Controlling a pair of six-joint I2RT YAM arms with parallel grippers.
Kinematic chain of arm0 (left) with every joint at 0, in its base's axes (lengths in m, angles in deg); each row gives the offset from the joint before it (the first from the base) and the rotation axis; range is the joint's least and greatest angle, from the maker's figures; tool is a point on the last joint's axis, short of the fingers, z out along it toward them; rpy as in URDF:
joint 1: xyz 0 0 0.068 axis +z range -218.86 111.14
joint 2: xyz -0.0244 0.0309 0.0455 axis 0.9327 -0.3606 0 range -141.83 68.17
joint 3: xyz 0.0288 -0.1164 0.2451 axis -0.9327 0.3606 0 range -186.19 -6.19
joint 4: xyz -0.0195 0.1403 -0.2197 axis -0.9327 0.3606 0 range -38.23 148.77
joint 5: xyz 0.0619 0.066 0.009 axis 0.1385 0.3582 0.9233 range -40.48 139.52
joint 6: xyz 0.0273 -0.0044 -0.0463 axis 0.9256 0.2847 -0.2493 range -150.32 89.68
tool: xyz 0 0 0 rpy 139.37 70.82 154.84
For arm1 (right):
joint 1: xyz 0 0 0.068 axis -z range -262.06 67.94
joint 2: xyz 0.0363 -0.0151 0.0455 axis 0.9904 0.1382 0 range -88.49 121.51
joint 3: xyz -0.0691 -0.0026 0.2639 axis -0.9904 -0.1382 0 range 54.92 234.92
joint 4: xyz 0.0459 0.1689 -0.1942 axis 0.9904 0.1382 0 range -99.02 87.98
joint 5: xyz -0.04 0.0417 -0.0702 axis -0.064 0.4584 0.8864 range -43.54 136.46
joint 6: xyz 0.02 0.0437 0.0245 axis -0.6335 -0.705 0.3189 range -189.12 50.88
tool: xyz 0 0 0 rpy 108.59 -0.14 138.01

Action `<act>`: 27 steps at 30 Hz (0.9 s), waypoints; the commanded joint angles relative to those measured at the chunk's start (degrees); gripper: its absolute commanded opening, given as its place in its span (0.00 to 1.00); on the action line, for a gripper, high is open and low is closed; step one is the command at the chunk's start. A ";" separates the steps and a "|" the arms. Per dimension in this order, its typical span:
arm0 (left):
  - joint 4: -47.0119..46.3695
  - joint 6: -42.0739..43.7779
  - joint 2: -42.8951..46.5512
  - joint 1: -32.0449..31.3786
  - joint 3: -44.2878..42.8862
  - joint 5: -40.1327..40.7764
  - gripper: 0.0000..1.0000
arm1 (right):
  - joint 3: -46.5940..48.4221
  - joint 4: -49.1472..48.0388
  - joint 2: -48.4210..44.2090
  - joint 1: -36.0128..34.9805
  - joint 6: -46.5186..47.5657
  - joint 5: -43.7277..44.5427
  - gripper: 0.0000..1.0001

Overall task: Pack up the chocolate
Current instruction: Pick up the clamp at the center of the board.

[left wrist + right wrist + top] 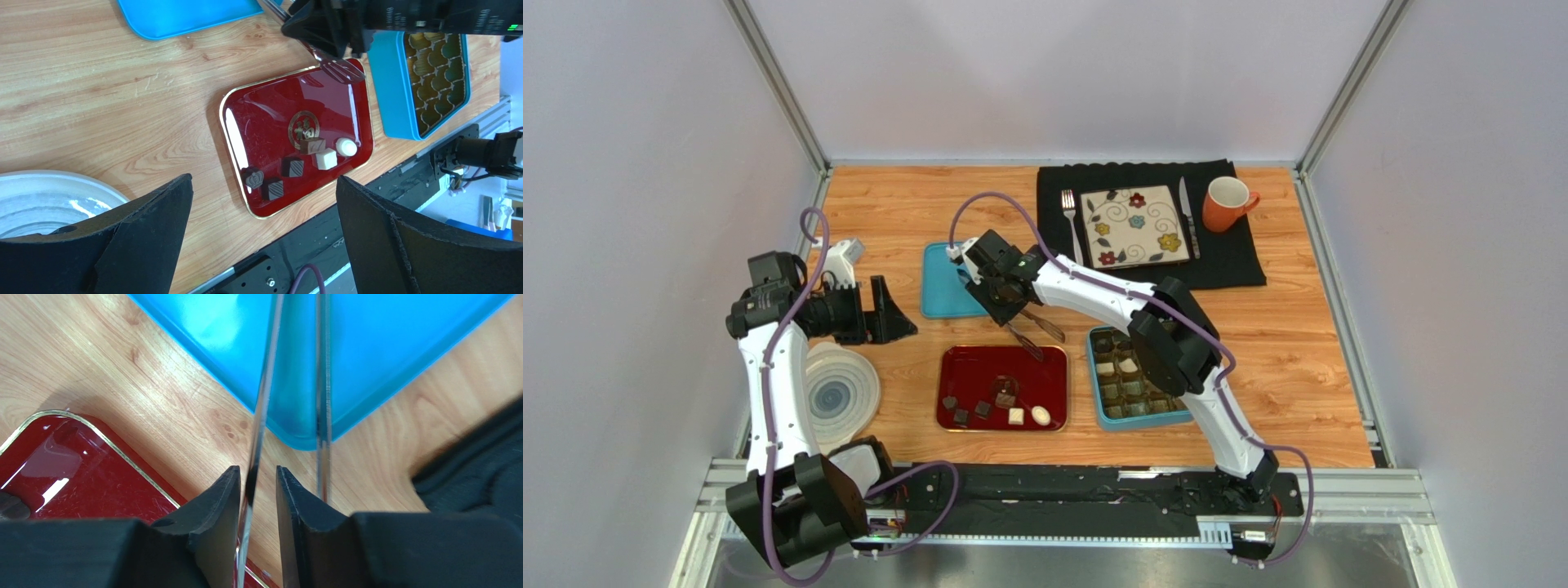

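Several chocolates, dark (983,409) and white (1016,417), lie along the near side of the red tray (965,368). They also show in the left wrist view, dark (293,166) and white (326,159). My right gripper (1011,300) (256,471) is closing on metal tongs (1035,333) (264,404). The tong tips (344,70) hang over the tray's far edge, with nothing between them. The blue compartment box (1093,380) (393,92), right of the tray, holds a few pieces (1124,347). My left gripper (891,312) (263,179) is open and empty, left of the tray.
A blue lid (940,284) (368,349) lies behind the red tray. White bowls (840,392) (49,196) sit at the left edge. At the back right, a black mat (1234,263) carries a flowered square plate (1134,226), fork, knife and orange mug (1227,202).
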 commanded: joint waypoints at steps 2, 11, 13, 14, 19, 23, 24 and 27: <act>1.33 1.55 0.96 0.70 -1.81 -2.52 0.96 | 3.04 -1.19 2.16 -0.18 -1.49 -3.35 0.27; 1.59 2.44 2.20 0.61 -1.98 -3.66 0.97 | 0.77 -4.07 -5.09 0.17 -3.24 -0.89 0.00; 1.59 2.43 2.11 0.53 -2.33 -5.32 0.97 | -1.25 -6.63 -9.77 0.17 -4.38 -0.89 0.00; 1.68 2.61 2.11 0.61 -2.77 -6.37 0.97 | -3.53 -9.33 -14.84 0.17 -4.82 1.03 0.00; 1.68 3.75 3.51 0.61 -4.44 -17.79 0.97 | -16.18 -24.01 -32.96 0.09 -9.65 -2.79 0.00; 4.75 9.45 3.34 0.52 -6.63 -28.69 0.99 | -39.87 -63.33 -49.57 0.17 -20.25 -10.02 0.00; 6.23 10.95 3.16 0.52 -6.90 -31.84 0.99 | -44.98 -71.59 -54.39 0.09 -22.73 -9.50 0.00; 11.49 17.62 2.64 0.44 -8.39 -38.25 0.99 | -58.28 -95.19 -57.33 0.00 -31.15 -8.62 0.00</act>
